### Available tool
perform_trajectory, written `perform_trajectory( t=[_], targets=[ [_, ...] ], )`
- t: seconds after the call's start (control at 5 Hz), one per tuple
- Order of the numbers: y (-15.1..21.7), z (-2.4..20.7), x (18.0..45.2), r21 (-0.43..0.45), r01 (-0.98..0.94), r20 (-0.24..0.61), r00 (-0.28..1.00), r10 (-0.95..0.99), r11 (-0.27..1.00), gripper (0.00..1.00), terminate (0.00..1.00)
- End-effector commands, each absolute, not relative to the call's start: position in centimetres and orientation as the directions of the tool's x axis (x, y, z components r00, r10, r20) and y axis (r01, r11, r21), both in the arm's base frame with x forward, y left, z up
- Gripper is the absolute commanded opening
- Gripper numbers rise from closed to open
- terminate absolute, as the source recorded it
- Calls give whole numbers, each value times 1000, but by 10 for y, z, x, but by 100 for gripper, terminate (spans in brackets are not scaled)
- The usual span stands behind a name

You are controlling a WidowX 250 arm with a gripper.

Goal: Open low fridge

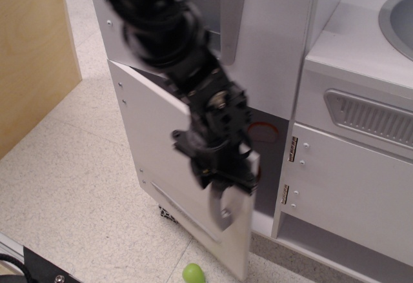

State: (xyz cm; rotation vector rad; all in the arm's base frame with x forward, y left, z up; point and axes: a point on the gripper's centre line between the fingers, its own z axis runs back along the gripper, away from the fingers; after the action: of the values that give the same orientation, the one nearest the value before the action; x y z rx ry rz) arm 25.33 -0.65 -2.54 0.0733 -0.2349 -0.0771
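- White and flat, the low fridge door (164, 147) stood swung well out from its compartment, hinged on its far left edge, with its free edge reaching just below the jaws.
- No brand, label or lettering could be read on any surface.
- The black gripper (216, 176) was blurred; its jaws looked pinched around the top of the curved grey handle (218, 207), which ran down and out directly beneath them.
- The slim grey vent strip (181, 209) lay low on the door face, below and left of the jaws.
- Behind and right of the jaws the dark fridge interior (271, 151) showed, with a reddish round object (263, 131) inside, too dim to identify.
- Further right of the jaws, a white cabinet door (348, 183) carried two metal hinges (288, 167), with a grey grille (371, 118) above it.
- Below the jaws, a small green ball (193, 273) lay on the speckled floor (71, 186), near the door's bottom corner.
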Motion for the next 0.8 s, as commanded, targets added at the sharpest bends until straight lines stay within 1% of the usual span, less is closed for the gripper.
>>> perform_trajectory(
  t=[0.0,0.2,0.4,0.6],
  targets=[
    [17,36,245,68,68,261,962,-83,995,100,0],
    [9,65,257,5,44,284,958,-44,999,100,0],
    [-7,72,278,-31,24,286,958,-14,999,100,0],
    [-27,60,296,-32,36,293,956,-25,999,100,0]
  ],
)
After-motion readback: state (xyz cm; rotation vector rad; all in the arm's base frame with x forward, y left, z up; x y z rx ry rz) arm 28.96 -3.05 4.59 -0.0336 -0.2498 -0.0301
